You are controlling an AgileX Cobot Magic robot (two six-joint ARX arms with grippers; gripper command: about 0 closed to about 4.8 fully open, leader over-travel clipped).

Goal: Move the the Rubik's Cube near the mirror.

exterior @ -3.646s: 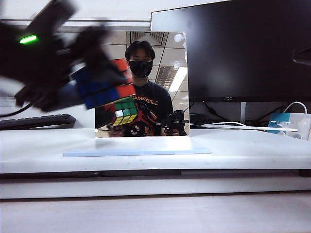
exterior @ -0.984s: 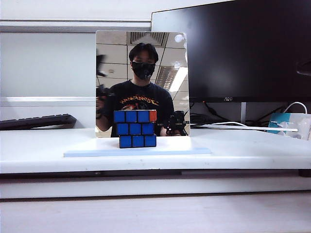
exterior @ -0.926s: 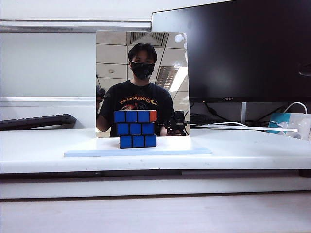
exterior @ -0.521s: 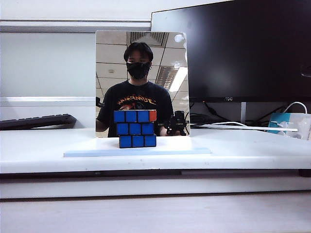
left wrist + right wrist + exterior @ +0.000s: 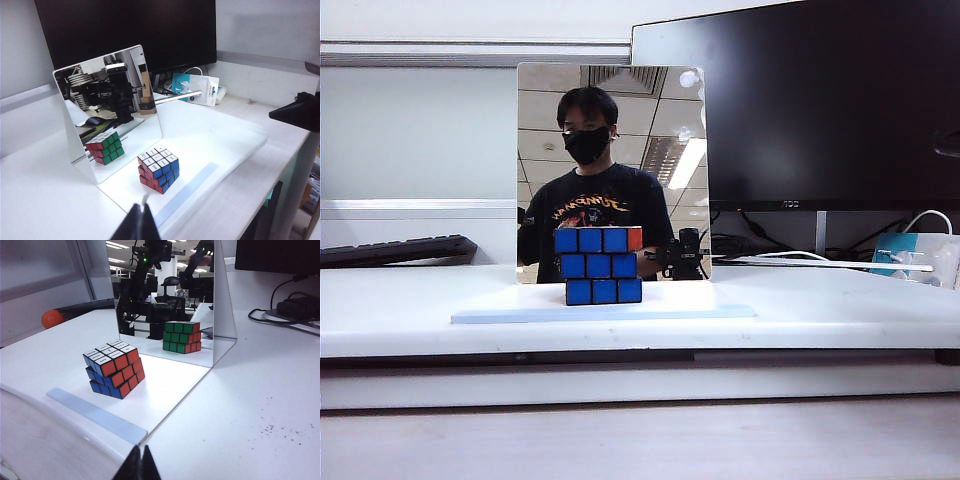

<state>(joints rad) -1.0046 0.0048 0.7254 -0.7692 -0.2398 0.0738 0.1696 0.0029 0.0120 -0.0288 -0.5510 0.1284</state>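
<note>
The Rubik's Cube point(image 5: 598, 265) stands on the mirror's pale base point(image 5: 490, 313), blue face toward the exterior camera, close in front of the upright mirror point(image 5: 620, 120). Its layers are slightly twisted. Its green side shows as a reflection. The tip of my right gripper appears at the right edge of the exterior view. In the left wrist view my left gripper point(image 5: 142, 214) is shut and empty, well back from the cube point(image 5: 159, 169) and mirror point(image 5: 135, 127). In the right wrist view my right gripper point(image 5: 139, 455) is shut and empty, off the base's corner point(image 5: 95, 415), apart from the cube point(image 5: 115, 367) and mirror point(image 5: 165, 295).
A black monitor point(image 5: 820, 100) stands behind the mirror on the right. A dark keyboard point(image 5: 395, 250) lies at the back left, a blue-white package point(image 5: 910, 255) and cables point(image 5: 285, 310) at the back right. An orange ball point(image 5: 51, 318) sits beyond the base.
Earlier the left gripper carried the cube through the air at the left. Over the last second the cube has stayed put on the base, and the arm's reflection has left the mirror.
</note>
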